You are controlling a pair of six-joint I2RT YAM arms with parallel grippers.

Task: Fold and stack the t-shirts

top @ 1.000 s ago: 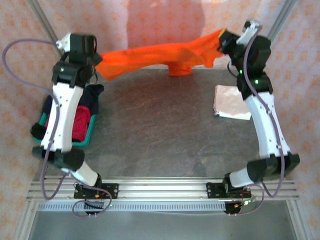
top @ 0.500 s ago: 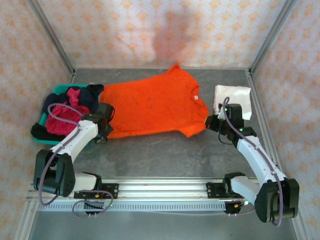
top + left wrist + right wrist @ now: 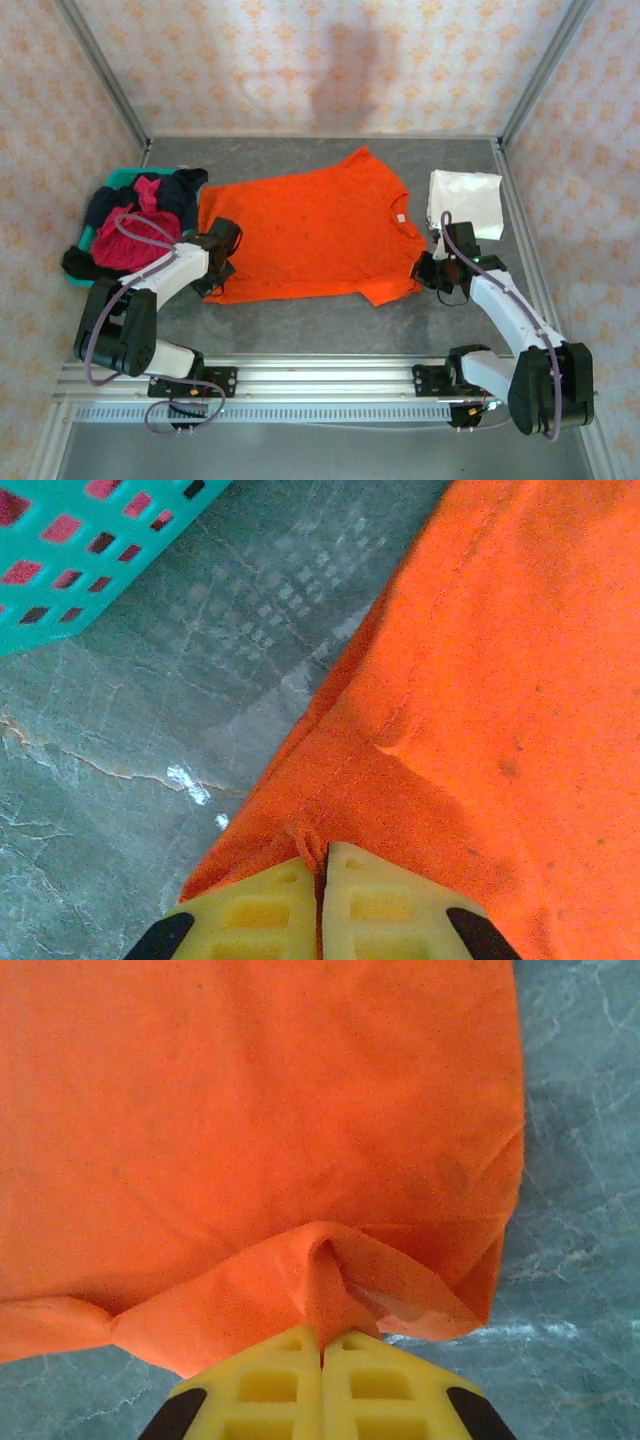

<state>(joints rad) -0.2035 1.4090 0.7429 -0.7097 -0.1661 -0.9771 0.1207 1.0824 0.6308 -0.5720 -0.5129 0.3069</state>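
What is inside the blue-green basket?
A crimson-pink t-shirt and a dark navy t-shirt are heaped in the teal basket, spilling over its rim. Anything underneath them is covered, so I can't tell whether more clothes lie there.

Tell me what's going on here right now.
Both arms are working the orange shirt, which lies spread flat on the table. The left gripper is shut on its hem corner near the basket of other shirts. The right gripper is shut on a sleeve edge near the folded white shirt. No fold made yet.
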